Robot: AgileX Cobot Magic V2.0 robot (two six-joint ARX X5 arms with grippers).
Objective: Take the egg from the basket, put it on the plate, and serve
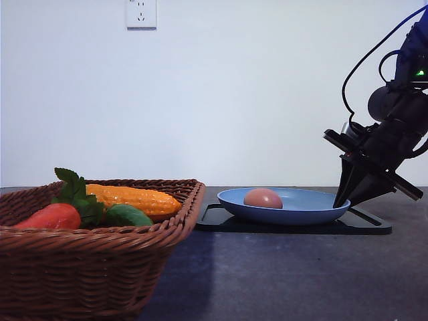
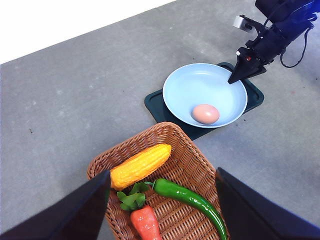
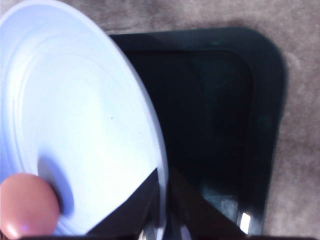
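The right pincer (image 3: 164,200) is pinching the rim of the plate (image 3: 75,110), one finger lying inside the blue dish and the other outside it over the black tray (image 3: 220,110). That grip is reading as preparation for serving, since the egg (image 1: 263,198) is already lying in the plate, across the dish from the pincer tips and well apart from them. Holding the edge is keeping the fingers clear of the egg, though a tilt during lifting could be sending it rolling. Directly under the pincer the tray is carrying the plate, and its raised lip may be catching a sideways drag.

Farther off, past the plate, the basket (image 1: 100,247) is sitting with corn (image 1: 134,198), a red carrot-like vegetable (image 1: 53,216) and a green pepper (image 2: 192,200) inside, none blocking the way. The left pincer (image 2: 160,210) is hanging spread above that basket, holding nothing.
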